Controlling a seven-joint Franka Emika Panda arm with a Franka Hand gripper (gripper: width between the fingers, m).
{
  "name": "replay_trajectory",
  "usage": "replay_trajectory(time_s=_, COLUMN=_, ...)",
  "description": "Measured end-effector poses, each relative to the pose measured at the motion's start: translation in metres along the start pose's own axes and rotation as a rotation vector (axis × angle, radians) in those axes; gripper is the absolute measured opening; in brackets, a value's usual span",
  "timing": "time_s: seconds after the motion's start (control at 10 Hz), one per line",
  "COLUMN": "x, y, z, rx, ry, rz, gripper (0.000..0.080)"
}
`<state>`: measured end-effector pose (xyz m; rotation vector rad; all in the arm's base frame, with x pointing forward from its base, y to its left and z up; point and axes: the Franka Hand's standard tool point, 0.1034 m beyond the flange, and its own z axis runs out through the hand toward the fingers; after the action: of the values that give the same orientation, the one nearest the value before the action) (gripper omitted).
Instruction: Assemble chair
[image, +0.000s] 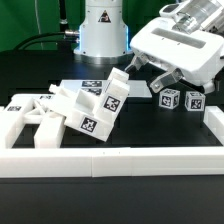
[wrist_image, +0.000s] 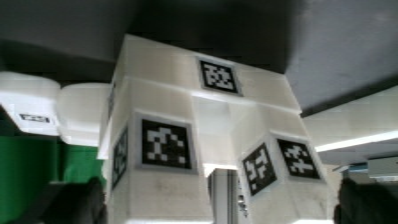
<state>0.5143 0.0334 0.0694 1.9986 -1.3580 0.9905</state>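
On black tabletop (image: 40, 80) lie blocky matte white chair parts (image: 85, 100).

The table (image: 160, 135) is black and matte, and a long low white border wall (image: 110, 160) lies on it along its near edge. On the exterior view's left, just behind this wall, a cluster of white chair parts (image: 35, 118) lies on the table. A tagged panel (image: 100, 108) stands tilted against it, with its lower edge down near the wall. On the exterior view's right, well apart from the cluster, two small tagged blocks (image: 167, 99) stand side by side, and the robot base (image: 103, 30) stands at the far edge.
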Motion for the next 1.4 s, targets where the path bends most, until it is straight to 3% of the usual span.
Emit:
replay_trajectory(time_s=0.3, x=0.001, y=0.0, z=0.001, rx=-0.003, ry=-0.012, rz=-0.013, gripper=0.0649)
replay_trajectory(time_s=0.6, x=0.012, y=-0.004, z=0.001, rx=0.005, ry=-0.157, rz=-0.004, gripper=0.0649)
replay_trajectory(time_s=1.1, x=0.049, y=-0.01, z=0.006, rx=0.047, ry=-0.442, rz=0.075, gripper=0.0649)
replay_trajectory(time_s=1.4, x=0.049, y=-0.008, z=0.008, rx=0.043, ry=-0.442, rz=0.08, gripper=0.0649)
